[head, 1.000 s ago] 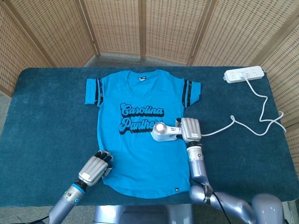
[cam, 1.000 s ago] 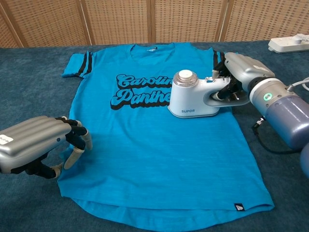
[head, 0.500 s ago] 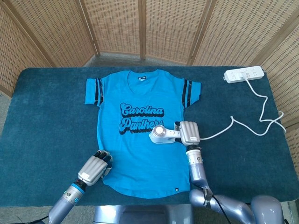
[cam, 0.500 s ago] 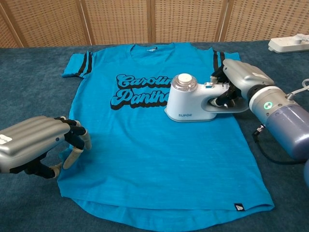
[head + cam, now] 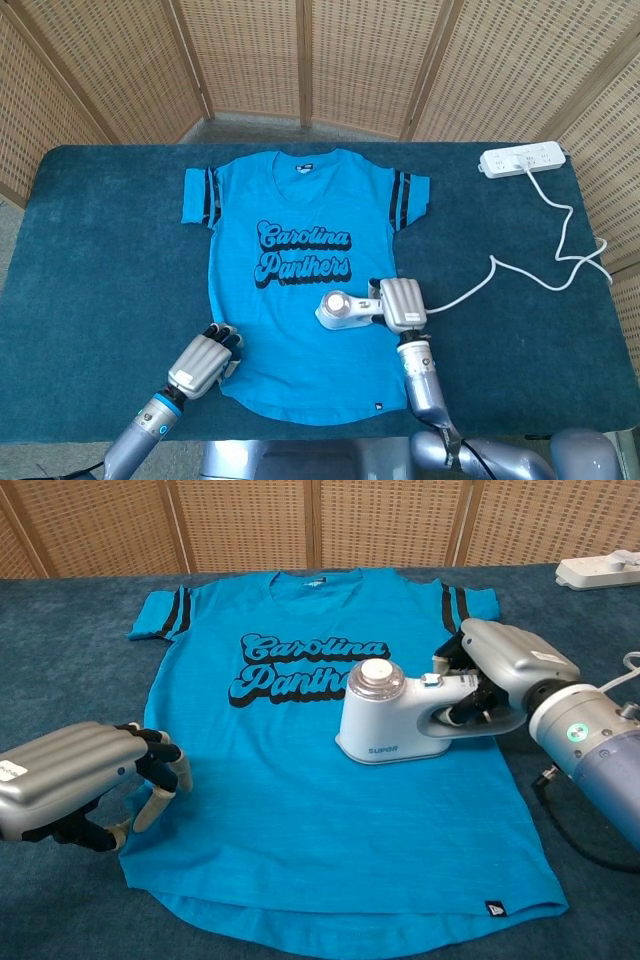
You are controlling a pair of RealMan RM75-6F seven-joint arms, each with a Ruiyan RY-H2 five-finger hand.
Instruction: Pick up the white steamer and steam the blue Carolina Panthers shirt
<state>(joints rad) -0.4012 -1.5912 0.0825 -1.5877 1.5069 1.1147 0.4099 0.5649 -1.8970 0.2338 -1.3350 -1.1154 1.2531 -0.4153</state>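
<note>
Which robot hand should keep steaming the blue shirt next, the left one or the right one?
The right hand, probably. It grips the handle of the white steamer, which sits on the blue Carolina Panthers shirt. The left hand holds the shirt's lower left edge.

- The steamer (image 5: 385, 720), gripped in the right hand (image 5: 500, 675), looks like smooth, glossy white plastic.
- Under it, the shirt (image 5: 320, 810) is matt blue cloth with a fine heathered weave.
- Both hands, the left hand (image 5: 75, 780) included, have brushed silvery metal-looking shells and dark fingers.
- The table cover (image 5: 100, 250) beside the left hand is dark, napped fabric.
</note>
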